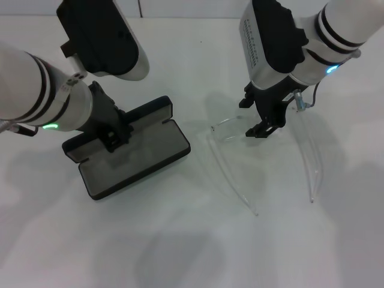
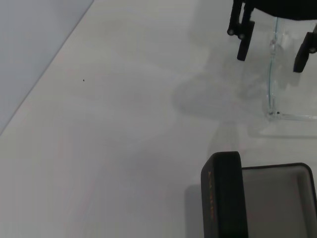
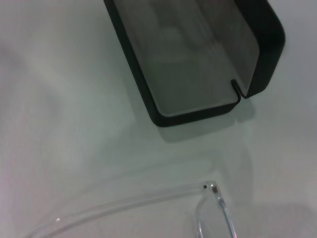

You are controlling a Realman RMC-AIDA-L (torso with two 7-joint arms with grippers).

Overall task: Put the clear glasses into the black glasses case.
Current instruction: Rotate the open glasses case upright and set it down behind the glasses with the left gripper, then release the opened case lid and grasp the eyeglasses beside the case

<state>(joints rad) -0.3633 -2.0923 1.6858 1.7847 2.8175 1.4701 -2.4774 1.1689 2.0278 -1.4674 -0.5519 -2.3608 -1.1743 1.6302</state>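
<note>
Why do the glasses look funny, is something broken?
Nothing looks broken. The clear glasses lie on the table with arms spread, under the open right gripper. The black case sits open and empty; the left gripper holds it.

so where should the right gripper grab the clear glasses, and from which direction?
Best bet: the curved front lens of the clear glasses, pinched from above across its thickness. They stand unfolded on the table, temple arms splayed towards the robot, thin and likely to flex. The right gripper is already over the lens, fingers open. The black glasses case lies open to the robot's left, steadied by the left gripper.
</note>
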